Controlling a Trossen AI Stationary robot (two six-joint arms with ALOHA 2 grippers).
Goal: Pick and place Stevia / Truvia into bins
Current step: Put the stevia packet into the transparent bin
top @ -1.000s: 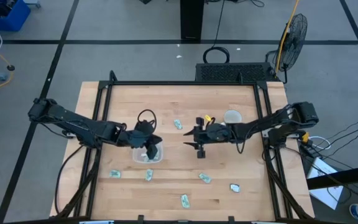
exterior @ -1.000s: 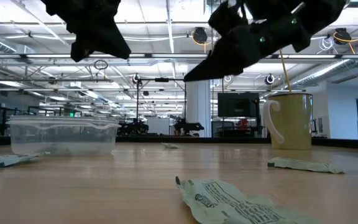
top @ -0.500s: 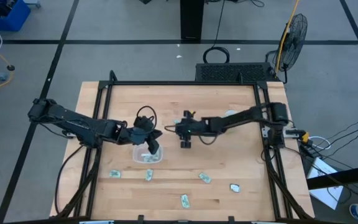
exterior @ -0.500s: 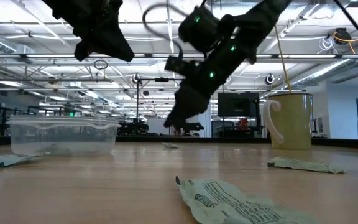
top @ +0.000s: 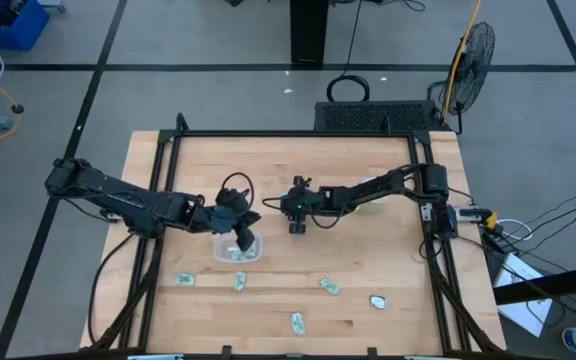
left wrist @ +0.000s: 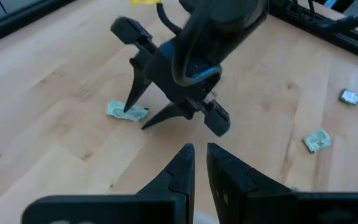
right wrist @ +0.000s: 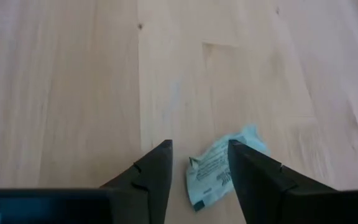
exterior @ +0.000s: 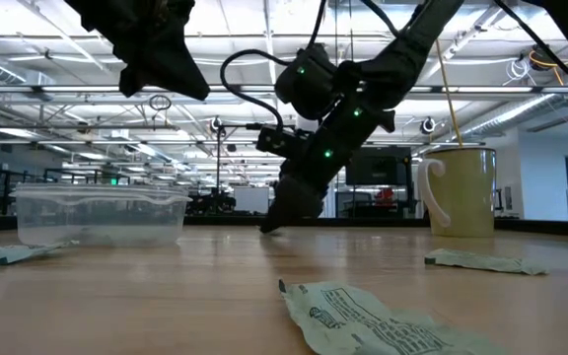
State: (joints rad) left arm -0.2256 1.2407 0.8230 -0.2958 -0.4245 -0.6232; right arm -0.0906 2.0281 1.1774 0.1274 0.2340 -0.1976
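Observation:
A clear tub [top: 238, 250] stands left of the table's middle, also low in the low view as the tub [exterior: 97, 212]. My left gripper [top: 243, 238] hovers above it, fingers together with nothing between them in the left wrist view [left wrist: 199, 146]. My right gripper [top: 290, 208] is open and down at the tabletop near the middle. Its fingers stand on either side of a pale green sachet [right wrist: 219, 171] that lies flat on the wood, seen too as the sachet [left wrist: 127, 112]. Several more sachets lie along the near part, such as one [top: 239, 282] and another [top: 329, 286]. My right gripper comes down slanting from the table's right side, one finger [right wrist: 157, 168] and the other finger [right wrist: 253, 171] flanking the sachet's crumpled end [right wrist: 204, 168]. The sachet lies flat on the table. Whether a finger touches it, I cannot tell.
A yellow-green mug [exterior: 459, 192] stands right of the middle, under my right arm. Loose sachets lie near the near edge [top: 297, 322], [top: 377, 300], [top: 183, 279]. Bare wood lies between the tub and the far edge.
My right gripper has moved toward the table's left edge and down to the tabletop, ending over the sachet near the middle. It has stayed open. My left gripper has kept still above the tub.

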